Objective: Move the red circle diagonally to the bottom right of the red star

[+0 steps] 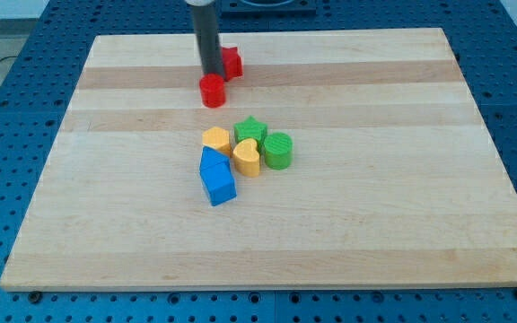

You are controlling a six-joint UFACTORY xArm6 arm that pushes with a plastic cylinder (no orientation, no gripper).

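The red circle (pixel 212 91) is a short red cylinder on the wooden board near the view's top, left of centre. The red star (pixel 231 61) lies just above and to the right of it, partly hidden behind the dark rod. My tip (pixel 214 75) comes down from the view's top and rests at the upper edge of the red circle, between the two red blocks and touching or almost touching both.
A cluster sits near the board's middle: a yellow block (pixel 215 139), a green star (pixel 251 130), a green cylinder (pixel 278 150), a yellow heart-like block (pixel 248 158) and a blue block (pixel 216 176). The board (pixel 402 215) lies on a blue perforated table.
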